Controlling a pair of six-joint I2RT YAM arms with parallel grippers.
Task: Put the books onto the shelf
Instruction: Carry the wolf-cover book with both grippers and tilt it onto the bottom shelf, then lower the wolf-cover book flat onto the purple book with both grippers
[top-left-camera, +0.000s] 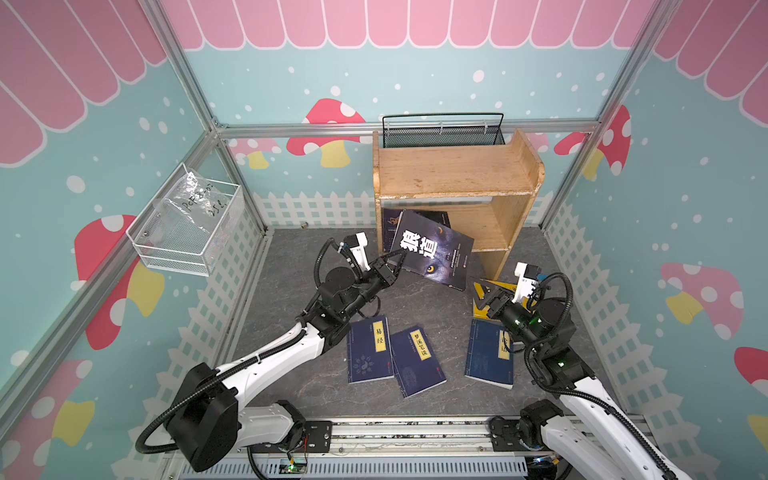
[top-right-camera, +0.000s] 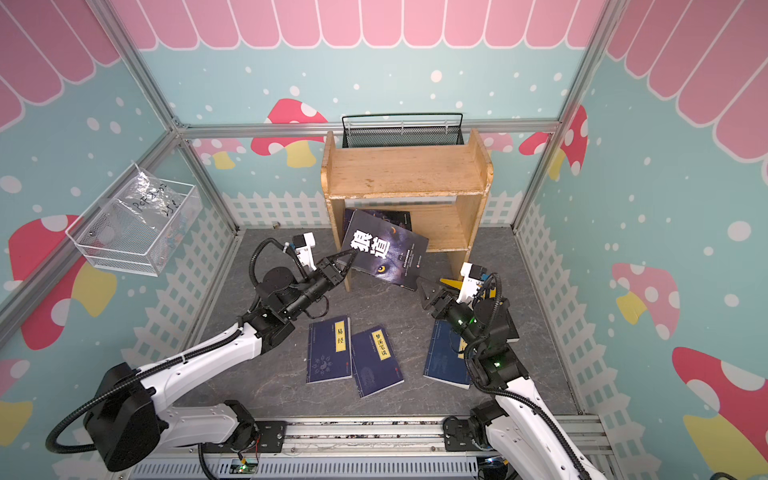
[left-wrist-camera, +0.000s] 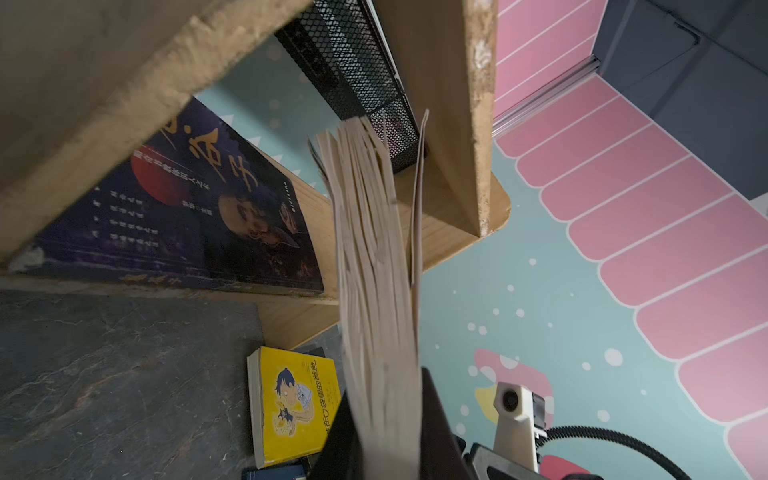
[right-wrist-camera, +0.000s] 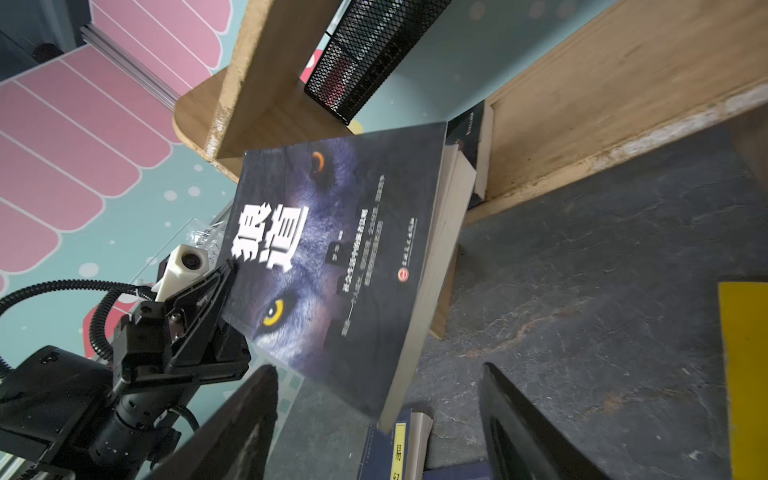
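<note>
Left gripper (top-left-camera: 397, 259): I have it clamped on the wolf-cover book (top-left-camera: 436, 253), at its 9 o'clock edge.
Wolf-cover book: tilted, at the shelf's (top-left-camera: 453, 166) 7 o'clock, overlapping the lower tier's opening.
Right gripper (top-left-camera: 482, 296): jaws apart, at that book's 4 o'clock.
Navy books (top-left-camera: 370, 351): three lying flat on the floor, 6 o'clock of the shelf.

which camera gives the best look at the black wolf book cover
The right wrist view: the black wolf book is largest there, title and yellow eye clear, left pincer clamped on its edge. Both top views show it smaller, tilted before the shelf. The left wrist view shows only its page edges.
</note>
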